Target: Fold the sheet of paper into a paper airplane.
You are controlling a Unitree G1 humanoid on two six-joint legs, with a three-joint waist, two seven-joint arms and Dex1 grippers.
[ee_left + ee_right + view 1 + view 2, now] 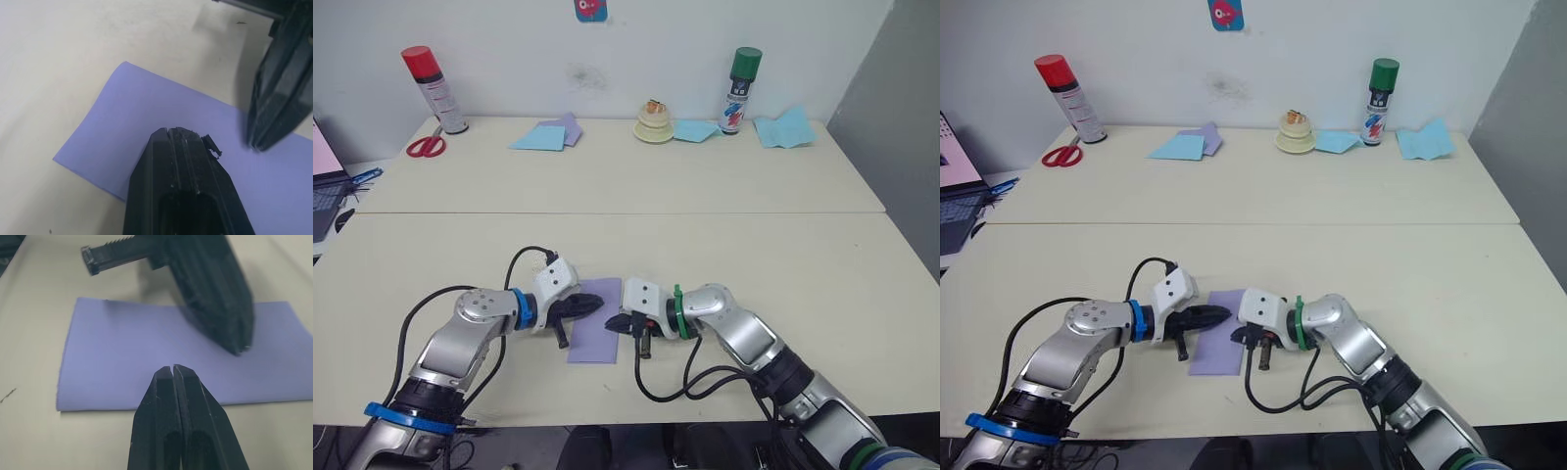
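The sheet of paper (595, 338) lies flat near the table's front edge as a narrow lavender rectangle. My left gripper (598, 304) comes in from the left, shut, with its tip over the sheet's upper part. My right gripper (611, 321) comes in from the right, also shut, its tip at the sheet's right edge. In the left wrist view my shut fingertips (178, 132) rest over the paper (117, 142), and the right gripper (266, 142) points down at it. In the right wrist view my closed tip (172, 368) sits at the near edge of the paper (122, 357), with the left gripper (242, 348) opposite.
Along the back wall stand a red-capped spray can (435, 90), red scissors (427, 147), a light blue paper with a lavender scrap (548, 135), a cream dish (654, 125), a green-capped can (740, 90) and blue papers (785, 128). A laptop (328, 186) sits at far left.
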